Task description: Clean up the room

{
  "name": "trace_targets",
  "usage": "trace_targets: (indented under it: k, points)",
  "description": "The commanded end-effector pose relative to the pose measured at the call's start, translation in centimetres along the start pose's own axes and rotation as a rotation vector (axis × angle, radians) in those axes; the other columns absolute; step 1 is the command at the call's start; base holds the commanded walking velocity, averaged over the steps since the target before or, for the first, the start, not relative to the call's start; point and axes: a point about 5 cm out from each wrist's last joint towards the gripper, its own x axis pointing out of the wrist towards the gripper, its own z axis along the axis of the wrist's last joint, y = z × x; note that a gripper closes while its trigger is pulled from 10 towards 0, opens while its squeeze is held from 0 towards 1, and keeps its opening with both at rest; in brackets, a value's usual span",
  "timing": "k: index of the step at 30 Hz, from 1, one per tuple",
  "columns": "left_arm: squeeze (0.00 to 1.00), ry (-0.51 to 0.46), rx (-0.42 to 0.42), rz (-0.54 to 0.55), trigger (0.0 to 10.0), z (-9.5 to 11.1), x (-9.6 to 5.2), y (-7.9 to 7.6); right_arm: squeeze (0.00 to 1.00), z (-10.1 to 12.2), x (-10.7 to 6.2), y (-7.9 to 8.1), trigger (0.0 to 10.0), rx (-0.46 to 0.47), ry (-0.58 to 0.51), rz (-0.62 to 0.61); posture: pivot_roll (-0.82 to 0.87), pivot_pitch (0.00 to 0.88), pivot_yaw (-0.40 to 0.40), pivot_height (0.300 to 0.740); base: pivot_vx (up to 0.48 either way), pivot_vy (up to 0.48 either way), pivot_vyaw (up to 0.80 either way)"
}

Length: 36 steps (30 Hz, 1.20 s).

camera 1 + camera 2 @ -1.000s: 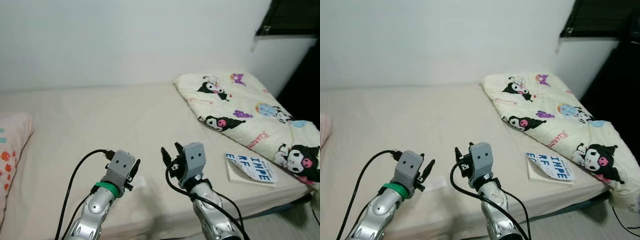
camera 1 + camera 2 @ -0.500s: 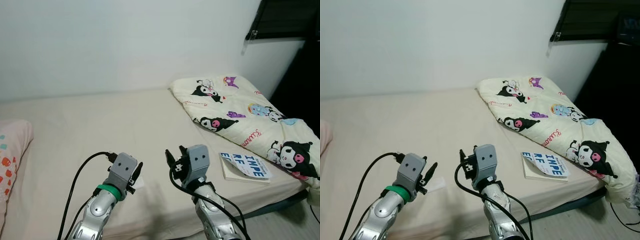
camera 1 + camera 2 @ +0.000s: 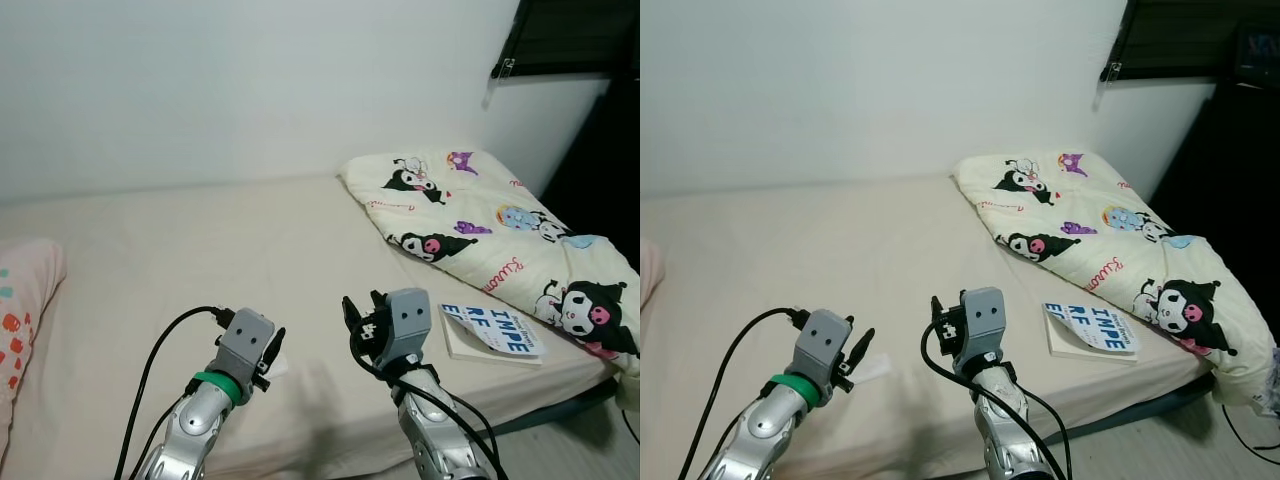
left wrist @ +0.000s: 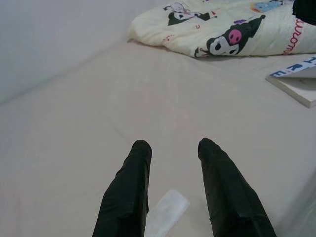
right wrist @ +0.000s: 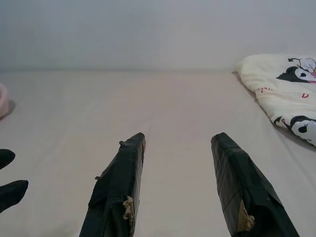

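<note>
Left eye view: against half a second ago the scene sits almost the same. The right gripper has shifted slightly toward the book; the left gripper stays over the wrapper. The bed carries a smooth beige sheet with faint creases. A quilted cream blanket, printed with black-and-pink cartoon figures, lies bunched along the bed's right side. The book is flat and rectangular, its white cover bearing large blue letters, lying just beside the blanket near the bed's front edge. A pink pillow with orange marks rests at the left edge.

Right eye view: same layout. The wrapper is a small, pale, flat strip lying on the sheet just to the right of the left gripper's fingers.

Left wrist view: the two black fingers stand apart, holding nothing. The wrapper, translucent white with rounded corners, lies on the sheet between them.

Right wrist view: the fingers are spread wide and empty, their black wrap frayed at the base, above bare sheet.
</note>
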Motion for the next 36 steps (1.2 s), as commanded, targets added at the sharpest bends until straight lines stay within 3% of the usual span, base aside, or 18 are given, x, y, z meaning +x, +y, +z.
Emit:
trace_targets:
  k: [1, 22, 27, 34, 36]
  points:
    - [0.0, 0.046, 0.008, -0.013, 10.0, -1.1, -0.4, -0.3, 0.0, -0.3, -0.2, -0.1, 10.0, 0.011, 0.016, -0.006, -0.1, 0.056, 0.041, 0.65, 0.0, 0.0, 0.0]
    - [0.0, 0.049, 0.015, -0.012, 10.0, -1.1, -0.4, -0.2, 0.0, -0.2, -0.1, 0.2, 10.0, 0.018, 0.014, 0.013, -0.1, 0.054, 0.043, 0.545, 0.0, 0.0, 0.0]
    - [0.0, 0.051, 0.019, 0.003, 10.0, -1.1, -0.5, 0.0, 0.0, 0.0, 0.0, 0.5, 10.0, -0.003, 0.006, 0.084, -0.1, 0.054, 0.042, 0.535, 0.0, 0.0, 0.0]
    - [0.0, 0.056, 0.019, 0.099, 10.0, -1.2, -0.9, 1.5, 0.0, 0.2, 0.0, 0.9, 10.0, 0.001, 0.012, 0.167, -0.07, 0.065, 0.027, 0.535, 0.0, 0.0, 0.0]
    - [0.0, 0.052, 0.01, 0.2, 10.0, -1.0, -1.6, 3.3, 0.0, 0.1, 0.1, 0.7, 10.0, 0.005, 0.025, 0.188, -0.04, 0.084, 0.015, 0.535, 0.0, 0.0, 0.0]
